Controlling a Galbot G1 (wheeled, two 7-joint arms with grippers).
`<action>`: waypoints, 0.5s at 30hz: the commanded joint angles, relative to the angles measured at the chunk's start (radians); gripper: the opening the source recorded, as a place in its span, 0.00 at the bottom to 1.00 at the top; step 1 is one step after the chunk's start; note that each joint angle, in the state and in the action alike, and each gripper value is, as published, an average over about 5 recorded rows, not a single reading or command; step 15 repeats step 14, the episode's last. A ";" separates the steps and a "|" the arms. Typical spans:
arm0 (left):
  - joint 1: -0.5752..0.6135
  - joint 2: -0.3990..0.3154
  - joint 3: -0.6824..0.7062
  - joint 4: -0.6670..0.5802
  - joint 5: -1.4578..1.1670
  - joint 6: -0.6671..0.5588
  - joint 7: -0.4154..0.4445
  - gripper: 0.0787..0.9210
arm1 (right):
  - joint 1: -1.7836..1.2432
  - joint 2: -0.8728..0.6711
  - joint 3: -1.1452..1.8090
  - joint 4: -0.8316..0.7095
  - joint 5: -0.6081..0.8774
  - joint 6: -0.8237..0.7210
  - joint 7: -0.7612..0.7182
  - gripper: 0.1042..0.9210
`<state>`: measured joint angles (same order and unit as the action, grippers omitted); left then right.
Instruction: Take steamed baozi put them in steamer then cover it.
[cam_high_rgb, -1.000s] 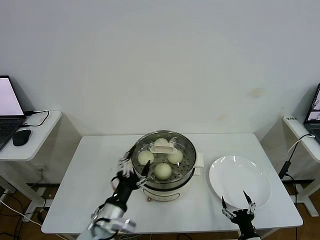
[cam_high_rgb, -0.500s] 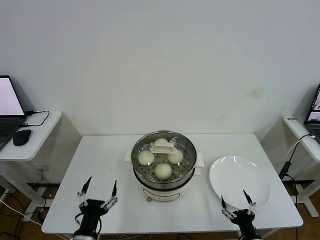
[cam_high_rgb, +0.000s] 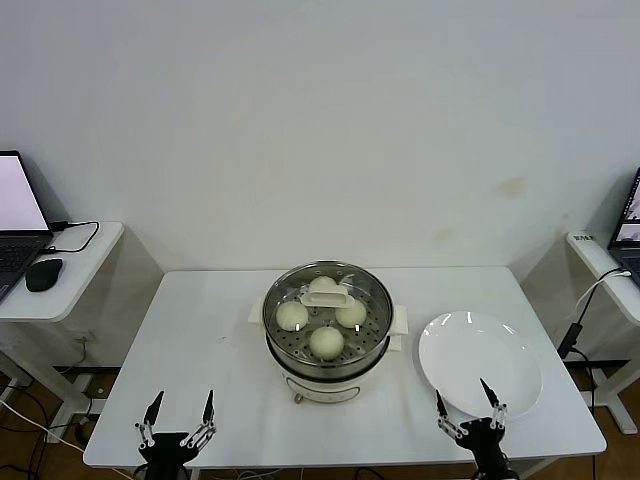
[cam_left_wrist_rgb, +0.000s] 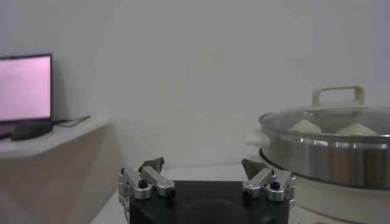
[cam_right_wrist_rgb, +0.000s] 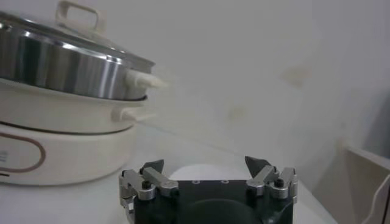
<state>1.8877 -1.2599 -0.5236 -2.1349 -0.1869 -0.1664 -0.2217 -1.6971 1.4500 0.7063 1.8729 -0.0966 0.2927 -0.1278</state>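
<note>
The left hand (cam_high_rgb: 178, 420) hung released and empty at the near-left desk (cam_high_rgb: 200, 330) edge. Ahead of it and toward centre stood the steamer (cam_high_rgb: 328, 345), holding four baozi (cam_high_rgb: 326, 341) under the seated cover (cam_high_rgb: 327, 305), whose handle ran left to right. The right hand (cam_high_rgb: 466, 410) hung released and empty beside the plate (cam_high_rgb: 480, 362), farther from the steamer; the task appeared complete.

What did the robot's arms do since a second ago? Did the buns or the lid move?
The left gripper pulled back from beside the steamer to the table's near edge, open and empty. The right gripper barely shifted, staying open by the white plate. The four baozi stayed in the steamer with the cover on top.
</note>
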 joint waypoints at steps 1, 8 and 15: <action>0.042 -0.013 -0.023 0.011 -0.054 -0.011 0.025 0.88 | -0.003 -0.005 -0.010 0.007 0.004 0.001 -0.001 0.88; 0.041 -0.017 -0.018 0.024 -0.040 -0.003 0.038 0.88 | 0.002 -0.007 -0.014 0.008 0.009 -0.008 -0.002 0.88; 0.038 -0.012 -0.021 0.034 -0.038 0.005 0.046 0.88 | -0.001 -0.008 -0.016 0.018 0.023 -0.027 -0.003 0.88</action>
